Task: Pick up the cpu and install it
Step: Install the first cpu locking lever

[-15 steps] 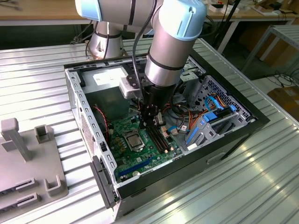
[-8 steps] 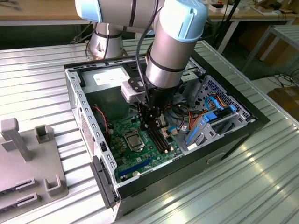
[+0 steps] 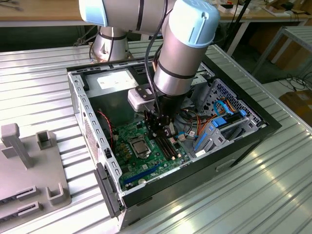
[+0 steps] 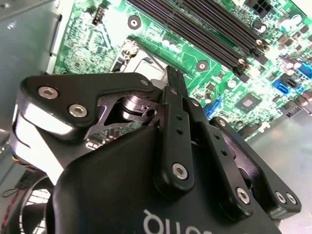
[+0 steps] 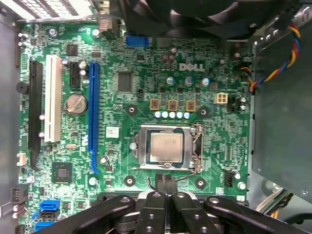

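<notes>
The cpu (image 5: 165, 148) is a small silver-grey square lying flat inside the silver-framed socket (image 5: 139, 151) on the green motherboard (image 5: 146, 87); in the exterior view the cpu (image 3: 141, 146) shows near the middle of the board. My gripper (image 5: 165, 179) hovers just beside the socket's edge, above the board, with its two black fingers pressed together and nothing between them. In the second wrist view the gripper (image 4: 173, 82) points down at the board with the fingertips (image 4: 171, 78) closed. In the exterior view the gripper (image 3: 162, 130) hangs inside the open computer case.
The case walls (image 3: 80, 105) ring the board. A black fan (image 5: 185, 17), coloured cables (image 5: 273, 63), black memory slots (image 4: 209, 29) and a blue drive bracket (image 3: 219, 124) crowd the socket's surroundings. A grey fixture (image 3: 24, 165) stands on the ribbed metal table at the exterior view's left.
</notes>
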You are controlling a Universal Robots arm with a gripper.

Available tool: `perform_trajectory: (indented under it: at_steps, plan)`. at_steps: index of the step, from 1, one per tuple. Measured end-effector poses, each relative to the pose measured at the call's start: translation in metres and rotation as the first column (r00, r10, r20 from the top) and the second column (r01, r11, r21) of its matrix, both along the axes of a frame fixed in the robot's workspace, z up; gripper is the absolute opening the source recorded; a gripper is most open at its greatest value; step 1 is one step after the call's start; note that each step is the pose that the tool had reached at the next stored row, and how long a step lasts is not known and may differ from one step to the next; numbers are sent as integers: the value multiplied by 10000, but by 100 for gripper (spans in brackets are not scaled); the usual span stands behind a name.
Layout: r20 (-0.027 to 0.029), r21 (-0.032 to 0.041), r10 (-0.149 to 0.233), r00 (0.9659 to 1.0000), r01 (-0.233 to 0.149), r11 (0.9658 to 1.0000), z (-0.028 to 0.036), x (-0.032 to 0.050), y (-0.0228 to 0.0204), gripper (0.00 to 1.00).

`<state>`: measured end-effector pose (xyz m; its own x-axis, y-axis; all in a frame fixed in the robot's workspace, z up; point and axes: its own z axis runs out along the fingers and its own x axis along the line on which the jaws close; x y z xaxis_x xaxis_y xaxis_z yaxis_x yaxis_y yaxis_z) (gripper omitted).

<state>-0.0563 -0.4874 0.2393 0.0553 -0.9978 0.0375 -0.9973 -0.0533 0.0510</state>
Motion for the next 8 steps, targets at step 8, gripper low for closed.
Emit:
perform_trajectory:
  at_steps: [8]
  plan:
    - [-1,-39,142,9999,-142,9999,-119,0,-14,11]
